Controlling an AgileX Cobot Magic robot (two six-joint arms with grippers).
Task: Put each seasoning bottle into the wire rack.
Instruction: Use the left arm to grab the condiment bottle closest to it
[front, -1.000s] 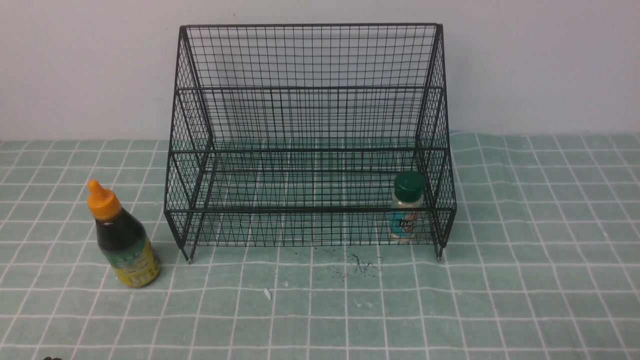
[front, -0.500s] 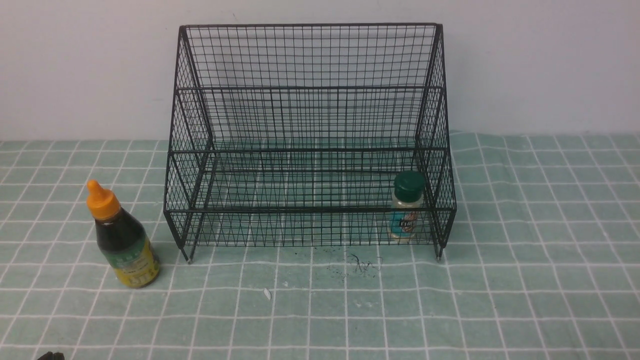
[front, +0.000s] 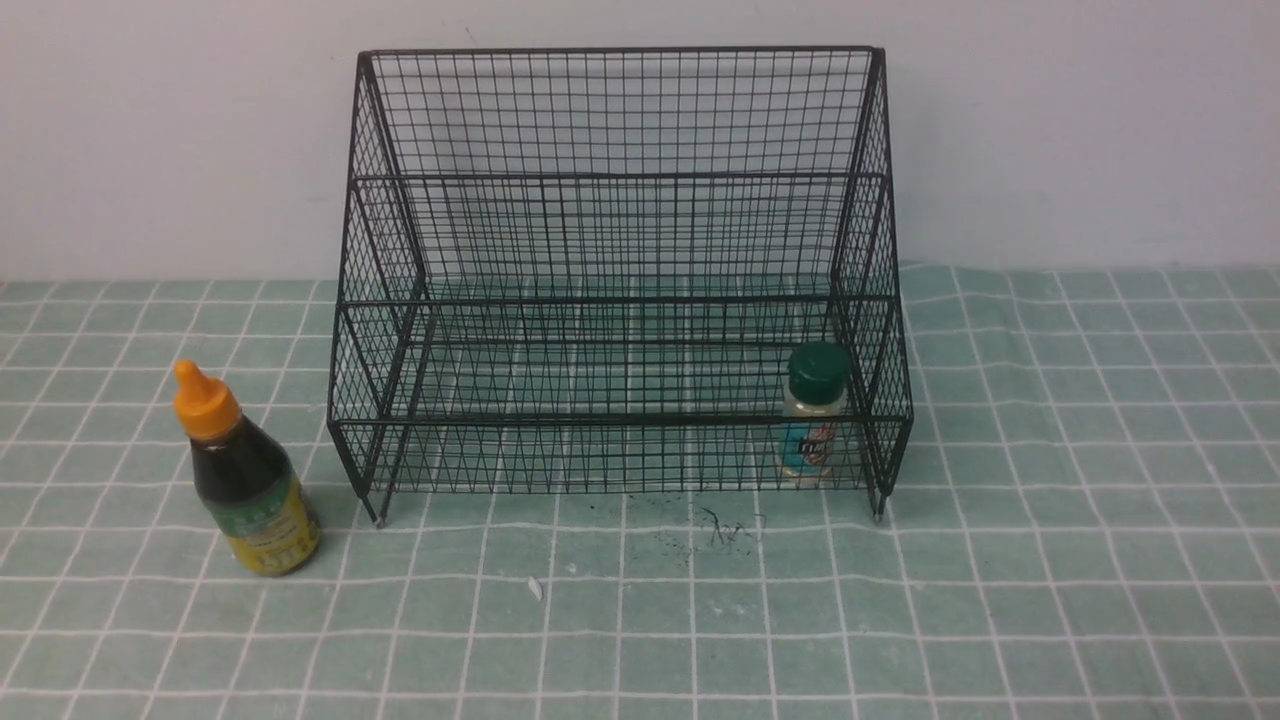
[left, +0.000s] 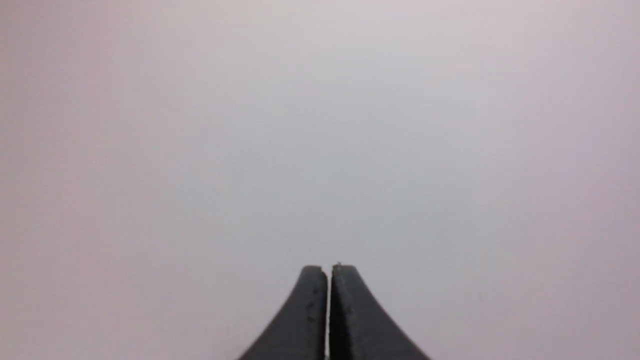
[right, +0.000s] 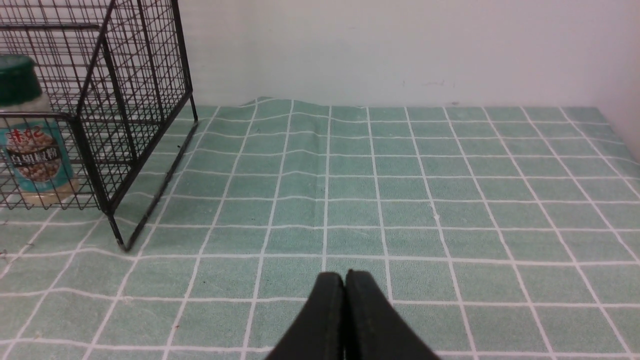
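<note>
The black wire rack (front: 620, 180) stands at the back of the table against the wall. Inside its front tier, at the right end, a small clear shaker (front: 815, 425) with a dark green lid stands upright; the right wrist view shows the same shaker (right: 30, 145) behind the rack's mesh (right: 140, 75). A dark-liquid bottle (front: 245, 480) with an orange pointed cap stands upright on the cloth, left of the rack and outside it. Neither arm shows in the front view. My left gripper (left: 329, 270) is shut and empty, facing a blank wall. My right gripper (right: 345, 276) is shut and empty over the cloth, right of the rack.
A green checked cloth (front: 1050, 500) covers the table and wrinkles near the rack's right side (right: 280, 130). Dark scribble marks (front: 725, 530) and a small white scrap (front: 534, 588) lie on the cloth in front of the rack. A pale wall runs behind.
A dark tip that showed at the bottom left edge of the front view is now out of the picture. The bottles and the rack have not moved.
</note>
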